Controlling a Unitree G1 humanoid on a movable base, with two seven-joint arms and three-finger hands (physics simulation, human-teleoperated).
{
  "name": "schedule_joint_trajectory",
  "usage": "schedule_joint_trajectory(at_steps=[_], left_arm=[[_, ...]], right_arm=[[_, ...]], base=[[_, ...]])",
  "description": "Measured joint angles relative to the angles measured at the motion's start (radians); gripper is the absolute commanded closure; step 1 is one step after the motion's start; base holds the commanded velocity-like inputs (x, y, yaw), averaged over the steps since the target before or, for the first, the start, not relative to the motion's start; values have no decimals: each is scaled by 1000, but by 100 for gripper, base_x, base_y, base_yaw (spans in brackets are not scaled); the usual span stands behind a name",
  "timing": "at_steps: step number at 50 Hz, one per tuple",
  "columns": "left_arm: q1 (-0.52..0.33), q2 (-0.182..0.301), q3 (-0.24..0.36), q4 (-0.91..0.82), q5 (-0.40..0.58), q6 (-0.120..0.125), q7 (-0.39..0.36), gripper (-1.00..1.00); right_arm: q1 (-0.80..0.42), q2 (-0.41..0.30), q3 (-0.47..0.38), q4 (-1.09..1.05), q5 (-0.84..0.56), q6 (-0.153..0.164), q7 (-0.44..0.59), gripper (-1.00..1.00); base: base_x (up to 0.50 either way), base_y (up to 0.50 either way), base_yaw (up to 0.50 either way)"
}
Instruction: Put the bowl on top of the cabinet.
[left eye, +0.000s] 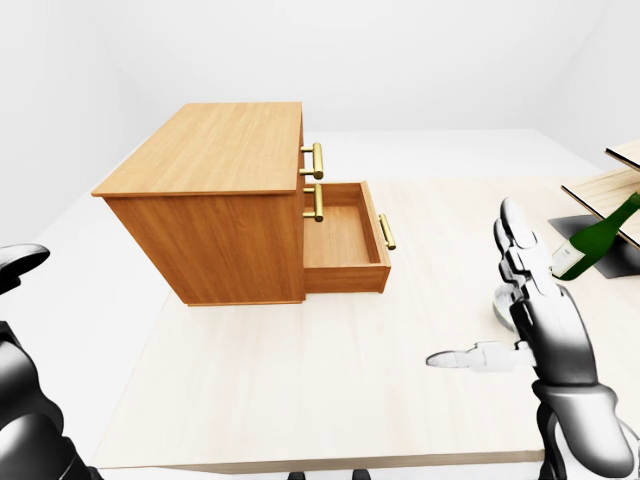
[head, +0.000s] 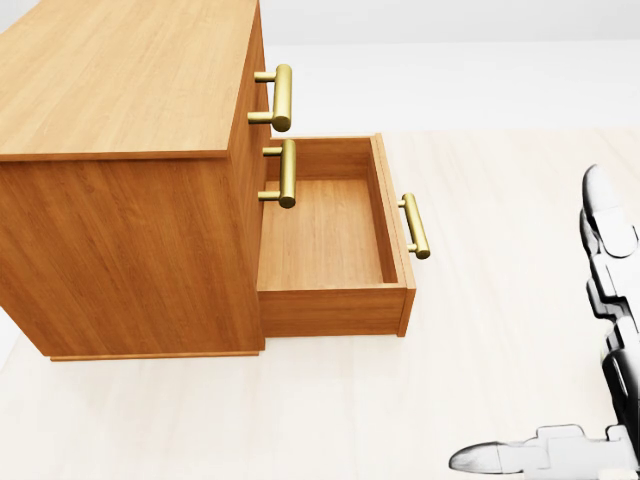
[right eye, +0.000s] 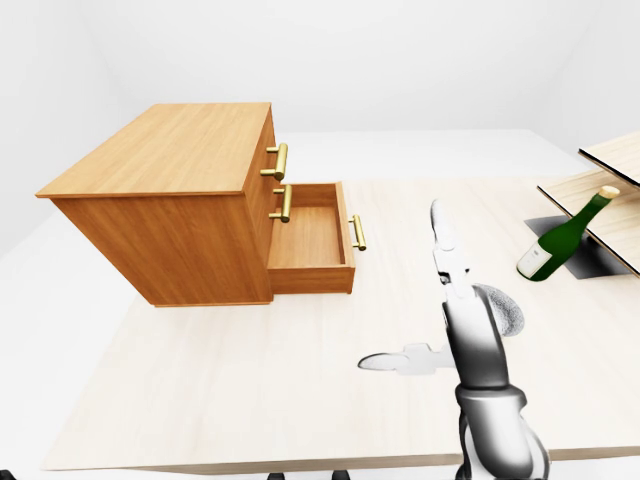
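1. Reaching for the bowl is, as I judge it, your step in hand: nothing is lifted yet. The pale tabletop (left eye: 300, 400) carries everything.
2. Your target is the cabinet (left eye: 215, 200), standing at the left of the eye views with a flat, bare wooden top. Its lower drawer (head: 330, 235) is pulled out and empty, and brass handles (head: 283, 97) stick out on that side.
3. Your right hand (right eye: 450, 320) hangs over the tabletop with its fingers (left eye: 515, 240) spread straight and the thumb held out sideways; it holds nothing. It is well apart from the cabinet.
4. Your left hand (left eye: 20, 400) shows only as a dark shape at the bottom left of the left-eye view. I cannot tell how its fingers stand.
5. A green bottle (right eye: 560, 240) lies tilted against a wooden rack at the right, near the bowl, so keep clear of it.
6. The bowl (right eye: 505, 312) sits on the tabletop just behind your right hand, mostly hidden; only a grey, speckled rim shows. It looks small and shallow.
7. Next, lower the hand to the rim, close round it, then carry it left and up onto the cabinet top.
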Motion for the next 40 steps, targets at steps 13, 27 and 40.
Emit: schedule_joint_trajectory(at_steps=[13, 27, 40], left_arm=[[-3, 4, 3, 2, -4, 0, 3, -100], [-5, 4, -1, 6, -1, 0, 4, -100], [-4, 2, -3, 5, 3, 0, 3, -100]], right_arm=[[-95, -79, -231, -34, -172, 0, 264, -100], [-141, -163, -395, 83, -283, 0, 406, -100], [-143, -204, -448, 217, -375, 0, 406, -100]], base=[[0, 0, 0], [0, 0, 0], [0, 0, 0]])
